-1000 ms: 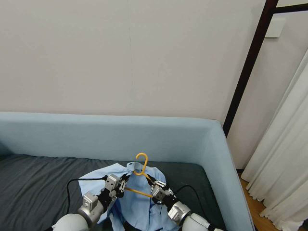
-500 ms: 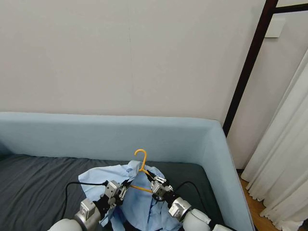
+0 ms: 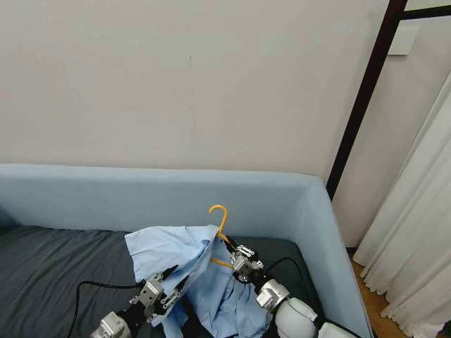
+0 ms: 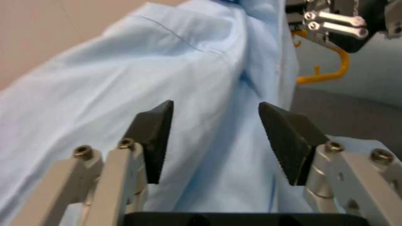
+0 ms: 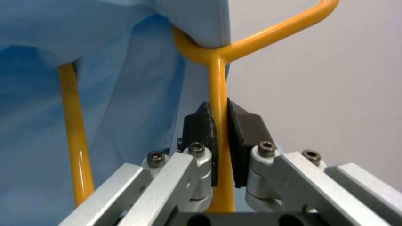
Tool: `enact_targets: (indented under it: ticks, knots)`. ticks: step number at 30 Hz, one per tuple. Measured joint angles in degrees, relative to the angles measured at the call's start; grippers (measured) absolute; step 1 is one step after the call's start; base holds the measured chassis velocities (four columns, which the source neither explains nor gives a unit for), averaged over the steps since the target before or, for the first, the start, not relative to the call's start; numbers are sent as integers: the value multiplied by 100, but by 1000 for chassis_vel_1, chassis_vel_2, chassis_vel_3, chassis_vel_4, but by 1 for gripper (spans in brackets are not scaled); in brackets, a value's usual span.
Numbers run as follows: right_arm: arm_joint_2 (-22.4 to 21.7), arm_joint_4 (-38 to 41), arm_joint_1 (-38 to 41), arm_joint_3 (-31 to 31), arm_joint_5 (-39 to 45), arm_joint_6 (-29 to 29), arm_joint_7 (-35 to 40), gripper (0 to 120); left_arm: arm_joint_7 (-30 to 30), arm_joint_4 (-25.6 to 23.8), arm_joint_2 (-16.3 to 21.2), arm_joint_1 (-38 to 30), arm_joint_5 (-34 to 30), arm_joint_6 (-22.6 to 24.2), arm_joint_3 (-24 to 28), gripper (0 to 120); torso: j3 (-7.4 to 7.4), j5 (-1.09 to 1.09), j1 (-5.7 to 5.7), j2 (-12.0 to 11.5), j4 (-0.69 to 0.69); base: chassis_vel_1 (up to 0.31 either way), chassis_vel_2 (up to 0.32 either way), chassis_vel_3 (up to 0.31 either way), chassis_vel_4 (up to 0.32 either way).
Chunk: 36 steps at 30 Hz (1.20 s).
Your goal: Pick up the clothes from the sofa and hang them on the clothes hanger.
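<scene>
My right pincer (image 5: 220,136) is pressed together on one straight yellow shoulder arm of the hanger (image 5: 217,84), just under where the hook bends off; both black pads (image 5: 202,127) sit flat against the wire. In the head view the right pincer (image 3: 242,262) is over the seat of the sofa (image 3: 141,193), right of its middle, with the hanger (image 3: 220,215) held up so the hook stands in front of the backrest (image 3: 282,201). The shirt (image 3: 169,246), light blue, is draped on the hanger at the collar and spreads down and left over the dark seat cushion (image 3: 49,267). Up close the shirt (image 5: 94,56) wraps the base of the hook and covers one hanger arm. My left pincer (image 4: 217,136) is spread wide, fingers (image 4: 154,136) apart, with the shirt (image 4: 125,80) right in front of the gap; cannot tell if the cloth touches the pads, nothing pinched. From there the hanger (image 4: 333,70) and the right pincer (image 4: 333,21) show beyond the cloth. The left pincer (image 3: 169,290) sits low, at the lower left edge of the shirt. Behind the sofa a plain wall (image 3: 176,84), a dark pole (image 3: 363,91) and a white curtain (image 3: 416,232) past the sofa's right end.
</scene>
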Motion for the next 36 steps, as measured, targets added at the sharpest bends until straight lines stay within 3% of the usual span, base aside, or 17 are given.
enact_targets:
  ticks: [6, 10, 18, 21, 22, 23, 25, 33, 36]
  knots:
    - [-57, -134, -279, 431, -856, 305, 138, 5, 728, -79, 384, -360, -477, -639, -145, 86, 0, 1, 0, 0, 0, 0, 0, 0, 0]
    - [-52, -212, -292, 511, -1170, 445, 170, 5, 1009, -73, 671, -757, -960, -761, -149, 97, 0, 1, 0, 0, -4, 0, 0, 0, 0]
    - [162, -548, 339, 69, -1526, 749, 195, 5, 1340, 1, 1451, -1175, -1866, -787, -208, 100, 1, 0, 0, 0, 3, 0, 0, 0, 0]
    - [251, -594, 504, -25, -1693, 827, 225, 5, 2191, 301, 1897, -1675, -2482, -788, -92, 100, 1, 0, 0, 0, 1, 0, 0, 0, 0]
    - [251, -594, 504, -25, -1693, 827, 225, 5, 2191, 301, 1897, -1675, -2482, -788, -92, 100, 1, 0, 0, 0, 1, 0, 0, 0, 0]
    - [260, -592, 506, -19, -1735, 838, 235, 5, 2713, 456, 2043, -1804, -2757, -766, -87, 100, 1, 0, 0, -1, -1, 0, 0, 0, 0]
    - [257, -588, 486, 22, -1780, 864, 246, 5, 3179, 633, 2148, -1848, -2974, -748, -96, 100, 1, 0, 0, 0, -1, 0, 0, 0, 0]
    - [188, -519, 452, 115, -1904, 947, 259, 5, 3979, 1125, 2000, -2087, -3469, -552, 57, 100, 1, 0, 0, 0, 0, 0, 0, 0, 0]
    - [127, -478, 379, 179, -1928, 979, 263, 5, 4289, 1592, 1470, -2891, -3469, -294, 999, 100, 1, -1, 0, 0, 6, 0, 0, 0, 0]
